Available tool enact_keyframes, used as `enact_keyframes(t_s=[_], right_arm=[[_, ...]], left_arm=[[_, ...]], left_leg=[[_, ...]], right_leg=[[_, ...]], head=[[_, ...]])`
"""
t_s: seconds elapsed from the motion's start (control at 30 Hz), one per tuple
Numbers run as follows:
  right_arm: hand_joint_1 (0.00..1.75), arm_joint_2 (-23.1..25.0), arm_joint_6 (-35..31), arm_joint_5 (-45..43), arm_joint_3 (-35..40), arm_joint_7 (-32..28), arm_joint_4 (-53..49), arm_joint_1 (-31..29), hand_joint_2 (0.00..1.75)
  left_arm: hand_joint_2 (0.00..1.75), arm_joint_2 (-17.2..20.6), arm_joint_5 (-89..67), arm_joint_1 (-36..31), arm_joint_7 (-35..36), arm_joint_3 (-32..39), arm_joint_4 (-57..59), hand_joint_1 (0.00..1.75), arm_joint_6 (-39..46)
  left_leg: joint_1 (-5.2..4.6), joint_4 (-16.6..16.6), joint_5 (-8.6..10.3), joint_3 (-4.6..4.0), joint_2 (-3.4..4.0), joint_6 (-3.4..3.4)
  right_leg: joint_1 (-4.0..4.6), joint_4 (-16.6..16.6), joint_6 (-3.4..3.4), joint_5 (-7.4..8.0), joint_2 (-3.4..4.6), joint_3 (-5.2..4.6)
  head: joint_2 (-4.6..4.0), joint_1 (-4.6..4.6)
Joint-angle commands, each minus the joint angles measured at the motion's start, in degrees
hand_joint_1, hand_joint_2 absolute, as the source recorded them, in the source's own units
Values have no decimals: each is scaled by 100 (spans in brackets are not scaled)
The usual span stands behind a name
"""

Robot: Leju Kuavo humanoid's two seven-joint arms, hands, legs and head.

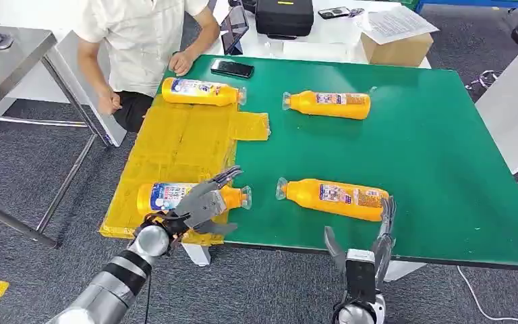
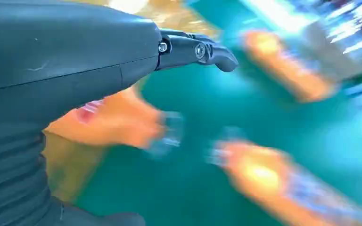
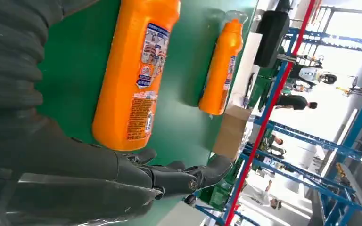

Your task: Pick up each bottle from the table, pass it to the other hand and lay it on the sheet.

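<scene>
While the left hand (image 1: 206, 199) spreads over a bottle (image 1: 168, 196), the right hand (image 1: 367, 236) hangs open.

You see the left arm (image 1: 111, 280) as a polished silver tube with dark bands and a rounded silver wrist, thin black cables looping just behind the left hand (image 1: 202, 202). That hand has a grey back and darker, slim segmented fingers. In the left wrist view its cover (image 2: 52, 70) is smooth dark grey, ribbed lower down, and the finger (image 2: 198, 51) carries two bright screws. The right hand (image 1: 361, 253) has a boxy grey palm on a silver wrist ring. Up close its cover (image 3: 14, 70) is ribbed, and the fingers (image 3: 188, 175) are glossy black.
</scene>
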Motion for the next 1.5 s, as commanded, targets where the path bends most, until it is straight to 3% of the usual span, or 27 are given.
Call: enact_keyframes(t_s=[0.03, 0.13, 0.37, 0.43, 0.5, 0.53, 0.6, 0.63, 0.67, 0.87, 1.37, 1.5], right_arm=[[0, -31, -7, 248, -144, 0, 9, 151, 175], [0, 12, -7, 321, -205, 0, 88, 88, 175], [0, -23, -7, 548, -193, 0, 299, 37, 175], [0, -241, -7, 1586, -219, 0, 966, -139, 175], [0, -275, -7, 2764, -777, 76, 1064, -211, 175], [0, -406, -7, 3983, -1188, 495, 1061, -254, 175], [0, -730, -7, 4701, -1510, 936, 1098, -308, 175], [0, -947, -7, 4630, -1488, 971, 1255, -354, 175], [0, -1302, -7, 4889, -1238, 1375, 1454, -426, 175], [0, -2015, -7, 5564, -981, 1833, 1955, -1168, 175], [0, -2026, -7, 5635, -884, 1969, 1992, -1182, 175], [0, -2327, 69, 5575, -360, 2183, 2815, -1723, 175]], left_arm=[[175, -386, 1781, 2015, -1633, -732, -4048, 0, 1359], [175, -587, 1554, 2037, -2136, -834, -4060, 0, 2401], [175, -591, 1787, 2042, -2208, -934, -3994, 0, 2553], [175, -560, 1938, 2137, -2264, -1050, -4044, 0, 2671], [175, -521, 2184, 2216, -2237, -1111, -4097, 0, 2582], [175, -553, 2531, 2305, -1971, -1116, -4061, 0, 2376], [175, -637, 2824, 2386, -1681, -1164, -3828, 0, 2229], [175, -686, 2873, 2405, -1734, -1206, -3676, 0, 2261], [175, -720, 3084, 2409, -1632, -1251, -3523, 0, 2174], [175, -750, 3219, 2262, -1759, -1605, -3085, 0, 2081], [175, -734, 3227, 2237, -1745, -1614, -3119, 0, 2075], [175, -797, 3290, 2103, -1721, -1678, -2993, 0, 1981]], left_leg=[[2, 0, -17, 10, 8, -6], [3, 4, -17, -2, -1, -9], [1, -2, -11, -2, 4, -9], [4, -7, -11, 6, 7, -9], [3, -13, -9, 13, 8, -8], [3, -12, -8, 10, 4, -6], [-1, -11, -7, 7, -4, -4], [-2, -13, -9, 14, -8, -5], [1, -17, -13, 30, -18, -5], [-16, -12, -13, 26, -2, -1], [-14, -4, -8, 8, 7, 5], [-15, -3, -4, -3, 14, 8]], right_leg=[[2, -2, -7, -14, 8, 9], [4, -3, -8, -14, 0, -1], [1, -4, -8, -8, 4, -6], [5, -13, -8, -6, 6, 4], [4, -18, -7, -4, 6, 11], [3, -18, -5, -4, 3, 10], [-1, -16, -3, -6, -6, 8], [-2, -18, -4, -9, -10, 16], [1, -27, -5, -13, -18, 38], [-14, -28, -4, -3, 5, 33], [-12, -13, 4, 1, 6, 8], [-13, -13, 6, 8, 13, -3]], head=[[0, 0], [0, 2], [0, 0], [0, 0], [0, 0], [0, 0], [0, -2], [0, -2], [0, 0], [0, 2], [0, 0], [0, -2]])
